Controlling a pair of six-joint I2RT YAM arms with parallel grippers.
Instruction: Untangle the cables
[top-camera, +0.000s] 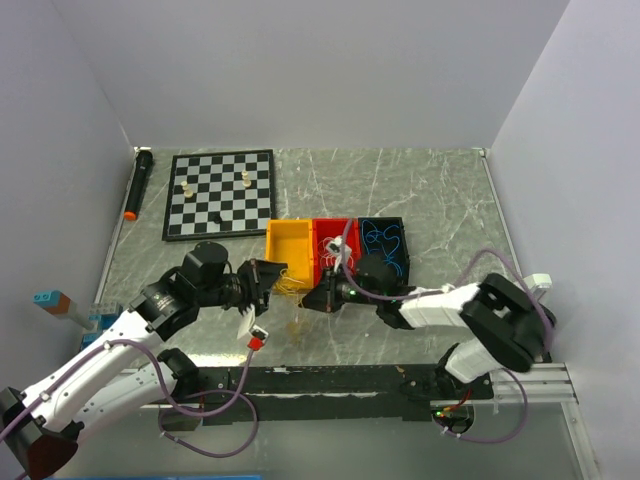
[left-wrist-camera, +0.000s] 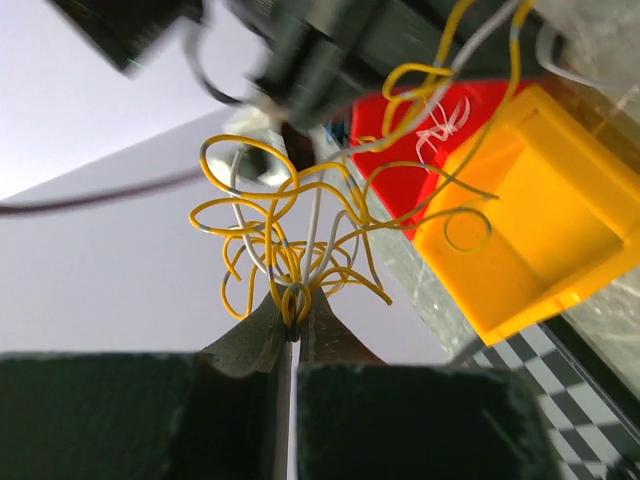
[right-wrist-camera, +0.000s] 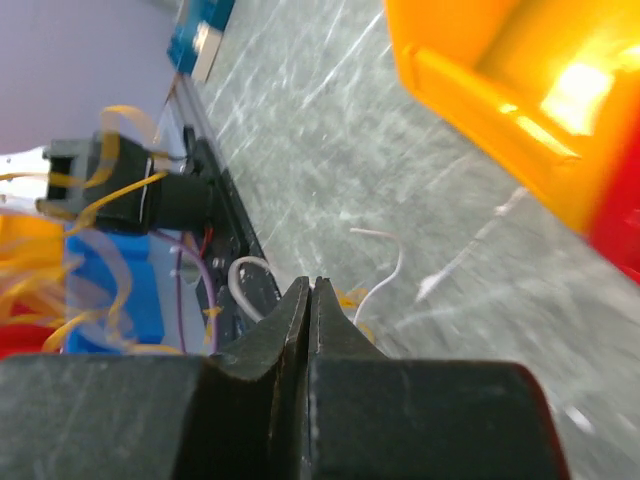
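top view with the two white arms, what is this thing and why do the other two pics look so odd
It is a robot: two arms bolted to a marble table, each ending in a two-finger gripper. The top view looks down from above and behind them. The other two come from cameras on the wrists, so the dark wedges at the bottom are each arm's own fingers. On the table lie a chessboard, a yellow bin, a red bin and a black bin. The left gripper is shut on a tangle of yellow and white cables. The right gripper is shut too; whether it pinches a wire I cannot tell.
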